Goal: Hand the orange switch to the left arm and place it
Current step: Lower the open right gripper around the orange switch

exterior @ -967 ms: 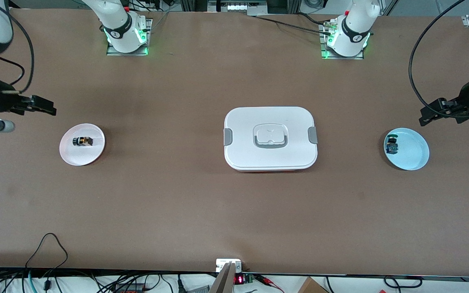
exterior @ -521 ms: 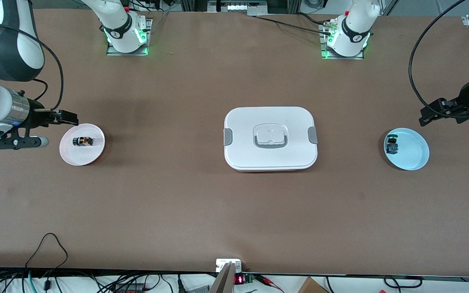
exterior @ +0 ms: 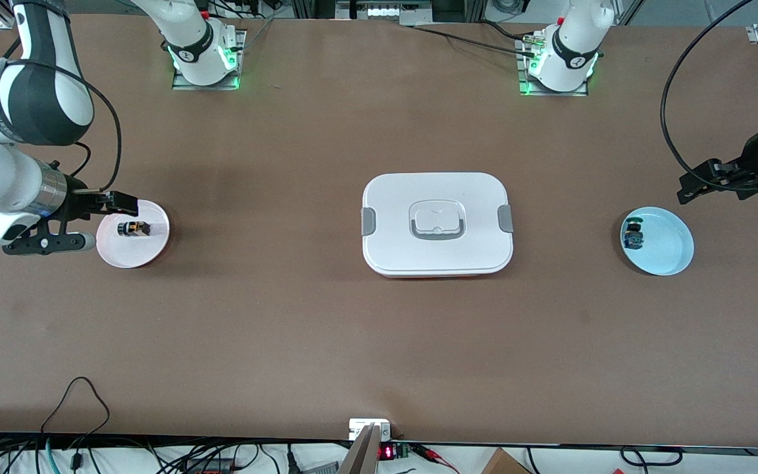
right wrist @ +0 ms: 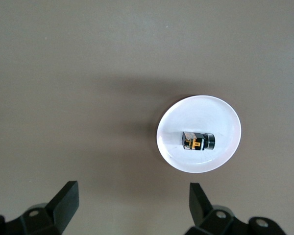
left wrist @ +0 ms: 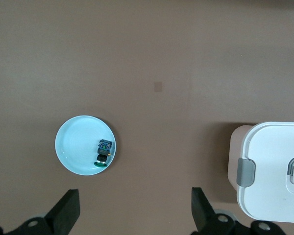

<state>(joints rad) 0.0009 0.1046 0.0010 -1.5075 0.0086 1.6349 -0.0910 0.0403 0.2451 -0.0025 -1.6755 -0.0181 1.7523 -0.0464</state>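
One orange switch (exterior: 133, 228) lies beside right end effector (exterior: 122, 203).

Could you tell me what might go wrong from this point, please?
The orange switch is tiny and lies on its side on the pink plate; the open right gripper, still high above the table, could nudge it or the plate. The box sits mid-table between both plates, so a low carry toward the waiting open left gripper might clip it.
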